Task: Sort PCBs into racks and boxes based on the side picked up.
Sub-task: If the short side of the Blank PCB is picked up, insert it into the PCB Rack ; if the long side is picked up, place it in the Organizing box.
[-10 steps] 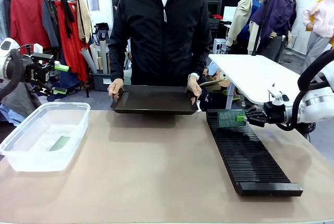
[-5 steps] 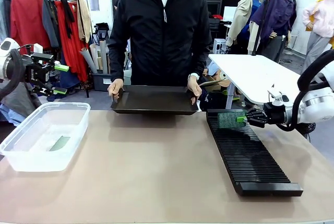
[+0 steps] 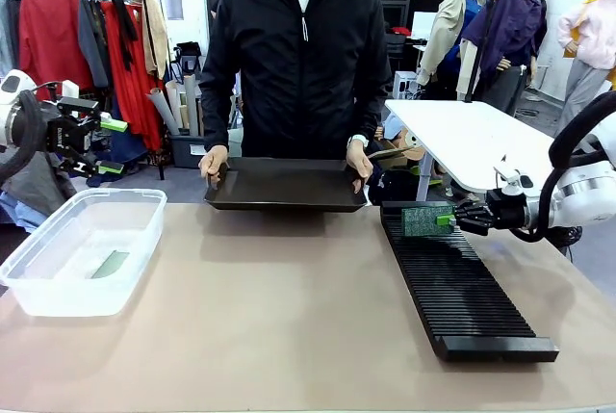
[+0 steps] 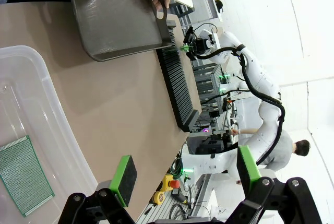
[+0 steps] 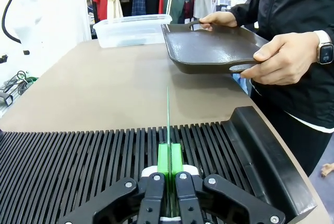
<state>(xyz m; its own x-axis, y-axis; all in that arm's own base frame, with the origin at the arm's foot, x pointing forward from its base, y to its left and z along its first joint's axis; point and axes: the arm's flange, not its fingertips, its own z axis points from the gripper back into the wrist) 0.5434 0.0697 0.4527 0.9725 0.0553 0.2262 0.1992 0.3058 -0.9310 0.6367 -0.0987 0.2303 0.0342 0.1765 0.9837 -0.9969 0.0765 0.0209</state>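
Person's hands (image 3: 358, 160) hold a black tray (image 3: 285, 184) beyond the right gripper (image 3: 450, 219), clamped on an upright PCB (image 3: 421, 219), edge-on, long axis crosswise over the rack (image 3: 457, 277).

Clear glossy plastic tub (image 3: 82, 249), matt ribbed black rack (image 3: 460, 283)

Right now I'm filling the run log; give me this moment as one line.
right tool: shut on PCB, upright over rack | left tool: open above box | person's hands: holding black tray
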